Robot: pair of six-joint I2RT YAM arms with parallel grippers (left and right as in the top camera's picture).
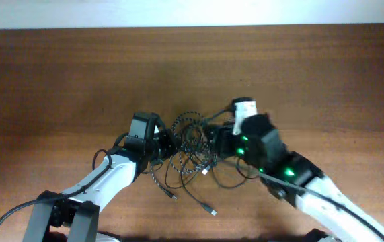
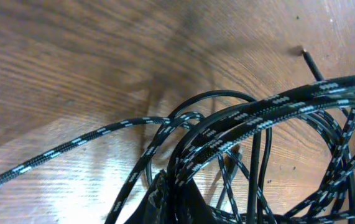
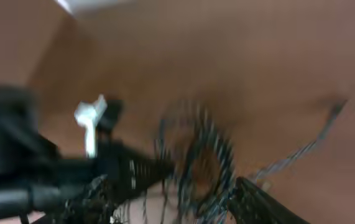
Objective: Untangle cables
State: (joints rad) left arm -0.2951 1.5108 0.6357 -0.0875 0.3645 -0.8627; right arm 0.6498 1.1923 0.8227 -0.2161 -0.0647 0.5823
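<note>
The braided black-and-white cable [image 1: 186,126] and the thin black cable [image 1: 198,196] lie in one tangled heap at the middle of the table. Loose plug ends trail toward the front [image 1: 212,212]. My left gripper [image 1: 166,146] is at the heap's left edge. In the left wrist view it [image 2: 177,202] is shut on strands of the braided cable [image 2: 258,121], with the plain black cable [image 2: 255,162] hanging beside. My right gripper [image 1: 216,139] is at the heap's right edge. In the blurred right wrist view its fingers [image 3: 196,186] are apart and empty, high above the braided loops [image 3: 209,149].
The wooden table [image 1: 57,81] stretches wide on all sides of the heap. A pale wall strip [image 1: 178,12] runs along the back edge. A thicker black wire [image 1: 13,212] loops from the left arm's base at the front left.
</note>
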